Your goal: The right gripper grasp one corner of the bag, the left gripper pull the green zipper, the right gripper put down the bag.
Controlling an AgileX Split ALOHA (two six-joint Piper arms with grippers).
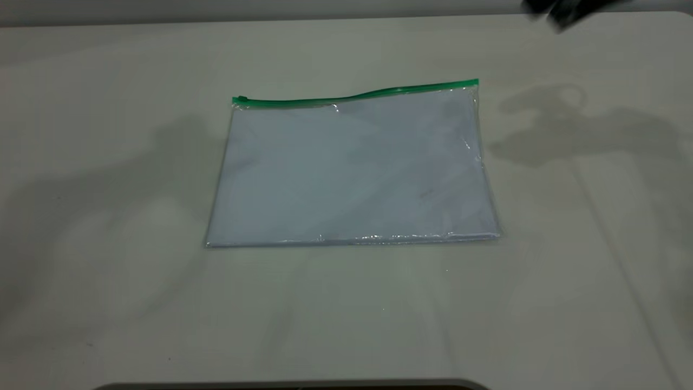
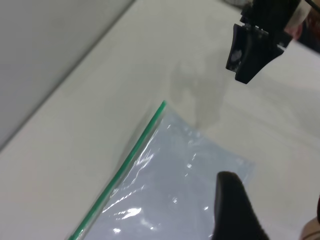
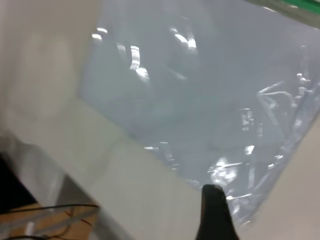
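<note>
The bag [image 1: 352, 168] lies flat on the table, clear plastic over pale bluish sheets. The green zipper [image 1: 357, 96] runs along its far long edge, with the slider tab [image 1: 240, 99] at the left end. My right gripper [image 1: 563, 13] hovers at the far right, above and beyond the bag's right zipper corner, holding nothing. In the right wrist view one of its fingers [image 3: 212, 212] shows over a bag corner [image 3: 260, 200], with bare table beside it. My left gripper [image 2: 274, 200] is open and empty above the bag [image 2: 165, 190]; it is out of the exterior view.
The white table [image 1: 108, 216] carries only the bag. Its front edge [image 1: 292, 383] shows at the bottom of the exterior view. A wall or backdrop [image 2: 45, 45] runs along the table's far edge. Cables and a wooden floor [image 3: 45, 215] lie beyond one table edge.
</note>
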